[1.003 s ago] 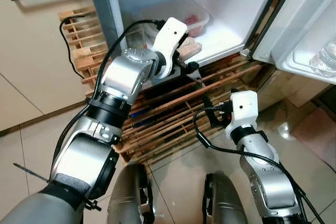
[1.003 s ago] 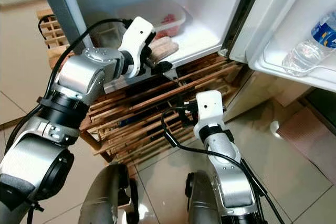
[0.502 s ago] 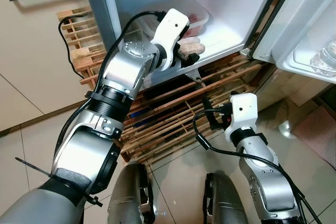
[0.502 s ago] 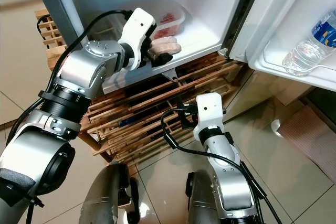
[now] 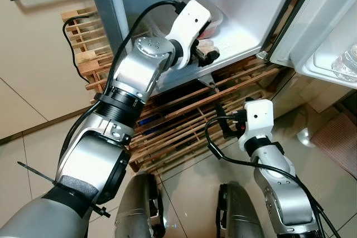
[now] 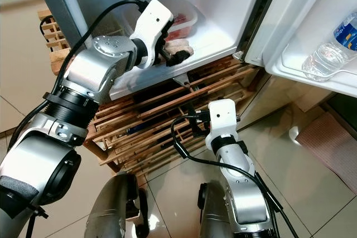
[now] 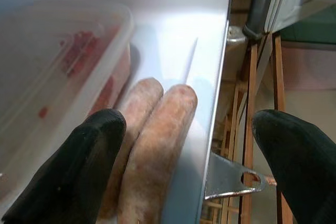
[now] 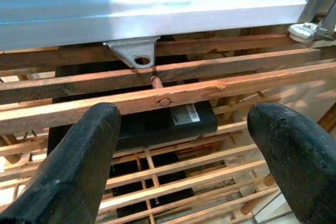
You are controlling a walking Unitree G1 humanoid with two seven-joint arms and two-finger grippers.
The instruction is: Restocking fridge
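— How many things did you have in the fridge [image 5: 245, 4]?

— Two sausages [image 7: 152, 150] side by side at the shelf's [image 7: 205, 61] front edge, touching one lidded box [image 7: 52, 61] of red food. One bottle [image 6: 329, 48] lay in the door [image 6: 312, 20].

— What changed from half a second before?

— Your left gripper [image 7: 189, 166] had let the sausages go; they lay on the shelf.

— And the fingers?

— Left ones stood wide apart, holding nothing, either side of the sausages. Your right gripper [image 8: 189, 156] was also spread and empty, facing the wooden rack [image 8: 173, 98] below.

The white fridge floor [image 7: 173, 30] carries two sausages [image 7: 152, 145] at its front edge. A clear plastic box [image 7: 58, 61] lies just beside the sausages.
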